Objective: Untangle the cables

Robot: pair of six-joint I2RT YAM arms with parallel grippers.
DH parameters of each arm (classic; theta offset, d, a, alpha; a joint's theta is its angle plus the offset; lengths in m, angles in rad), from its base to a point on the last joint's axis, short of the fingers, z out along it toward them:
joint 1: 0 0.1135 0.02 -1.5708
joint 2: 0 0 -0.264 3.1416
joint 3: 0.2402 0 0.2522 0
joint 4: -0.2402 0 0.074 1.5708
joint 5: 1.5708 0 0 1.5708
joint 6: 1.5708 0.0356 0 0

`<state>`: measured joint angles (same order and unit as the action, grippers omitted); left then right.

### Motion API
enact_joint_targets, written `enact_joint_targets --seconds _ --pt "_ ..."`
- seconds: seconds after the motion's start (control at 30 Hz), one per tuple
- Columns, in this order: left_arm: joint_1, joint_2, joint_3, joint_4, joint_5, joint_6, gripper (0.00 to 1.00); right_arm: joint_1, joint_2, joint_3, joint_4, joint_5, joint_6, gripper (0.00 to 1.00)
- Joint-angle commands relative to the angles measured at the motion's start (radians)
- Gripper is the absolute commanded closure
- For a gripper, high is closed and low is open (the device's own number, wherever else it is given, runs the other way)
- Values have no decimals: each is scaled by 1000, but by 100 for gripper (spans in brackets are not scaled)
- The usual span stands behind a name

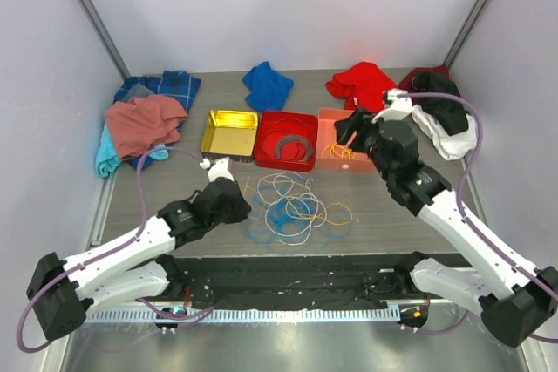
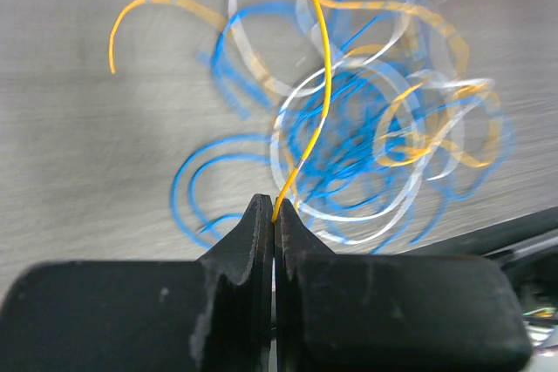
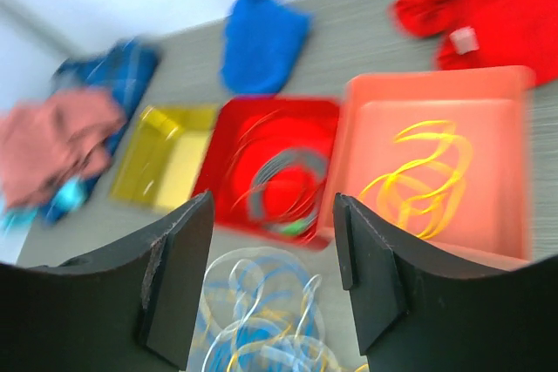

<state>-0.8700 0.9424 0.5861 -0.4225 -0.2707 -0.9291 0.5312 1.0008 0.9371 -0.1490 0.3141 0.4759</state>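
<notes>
Pinching a yellow cable (image 2: 321,84) in the closed left gripper (image 2: 275,215), left of the tangled cables (image 1: 292,206) near the bench's front edge. Holding the right gripper (image 3: 272,215) spread wide above the far orange tray (image 3: 497,189).

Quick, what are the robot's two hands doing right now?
Left gripper: closed, pinching a yellow cable.
Right gripper: open, holding nothing.

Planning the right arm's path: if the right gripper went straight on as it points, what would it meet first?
Probably the red tin, near its front wall, centred between the fingers of the open right gripper. The cable tangle sits lower, likely under that line; depth is unclear.
</notes>
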Motion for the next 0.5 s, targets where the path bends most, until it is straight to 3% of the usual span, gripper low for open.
enact_joint_targets --seconds 0.0,0.07,0.17,0.27,0.47 --pt "-1 -108 147 36 -94 88 100 124 -21 -67 20 -161 -16 35" --pt "-1 -149 204 51 -105 121 100 214 -11 -92 29 -153 -22 35" --pt "-1 -125 433 42 -94 212 100 271 5 -106 63 -155 -31 35" --pt "-1 -73 625 2 -75 306 100 289 7 -98 91 -161 -39 35" --pt "-1 11 828 -39 -93 437 100 314 1 -73 103 -190 -54 34"
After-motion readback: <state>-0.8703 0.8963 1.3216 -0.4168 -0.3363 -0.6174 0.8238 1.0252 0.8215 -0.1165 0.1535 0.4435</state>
